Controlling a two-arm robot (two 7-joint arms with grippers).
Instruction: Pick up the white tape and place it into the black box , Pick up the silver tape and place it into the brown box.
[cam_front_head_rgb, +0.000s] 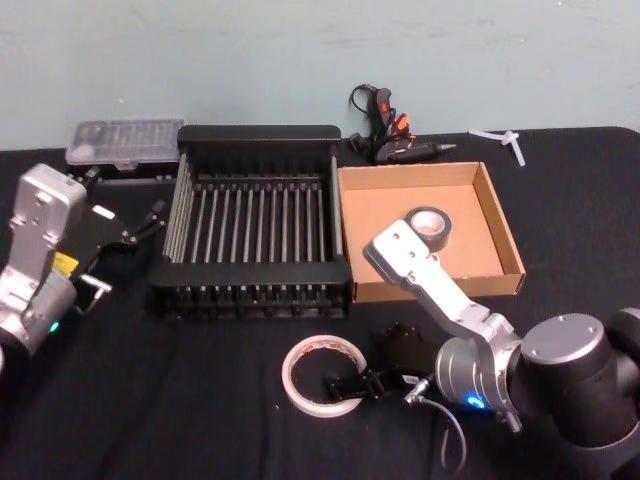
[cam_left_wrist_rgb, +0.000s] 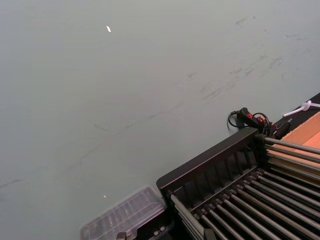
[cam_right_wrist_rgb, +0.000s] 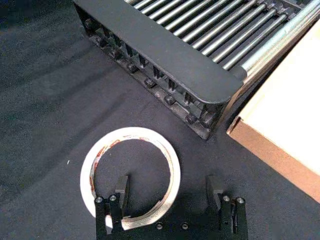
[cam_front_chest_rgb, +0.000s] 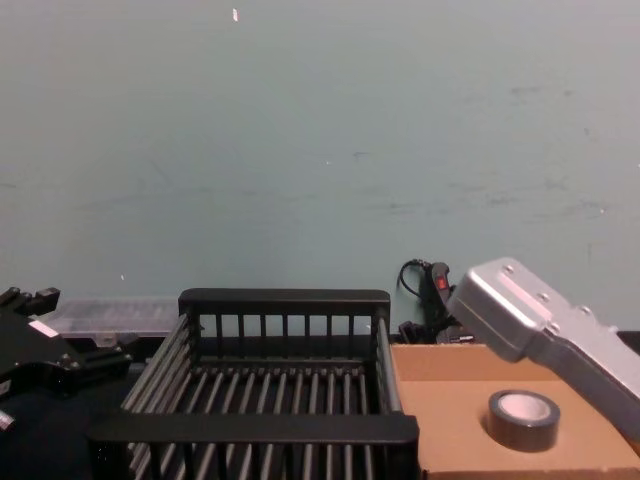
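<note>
The right gripper (cam_right_wrist_rgb: 169, 192) is hanging low over the black cloth, fingers spread wide, one finger (cam_right_wrist_rgb: 121, 188) inside the white tape (cam_right_wrist_rgb: 131, 176) and the other outside it. The tape, a thin flat ring with red-orange marks inside, is lying before the slatted black box (cam_front_head_rgb: 256, 225). The silver tape (cam_front_head_rgb: 431, 226) is sitting in the brown box (cam_front_head_rgb: 497, 224). The left gripper (cam_front_head_rgb: 150, 222) is waiting beside the crate; it is wide open.

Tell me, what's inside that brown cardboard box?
The silver tape lies flat inside the brown box; the rest visible is bare cardboard. The right arm hides part of its near-left floor.
</note>
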